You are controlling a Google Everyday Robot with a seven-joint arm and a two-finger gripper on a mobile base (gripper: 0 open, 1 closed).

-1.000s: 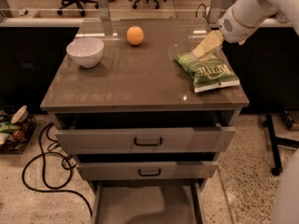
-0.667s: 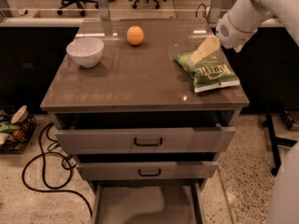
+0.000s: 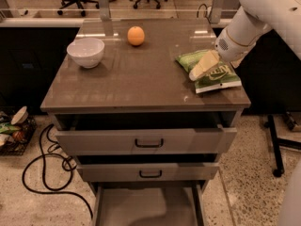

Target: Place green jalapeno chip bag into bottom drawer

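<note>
Where the pincer (image 3: 195, 74) hangs over it, crinkly light-green chip bag (image 3: 224, 77), white bottom edge, pincer's grip unclear.

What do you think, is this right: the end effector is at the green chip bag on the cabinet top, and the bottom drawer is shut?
The camera view shows the bottom drawer pulled open, not shut. The end effector is at the green chip bag on the cabinet top.
</note>
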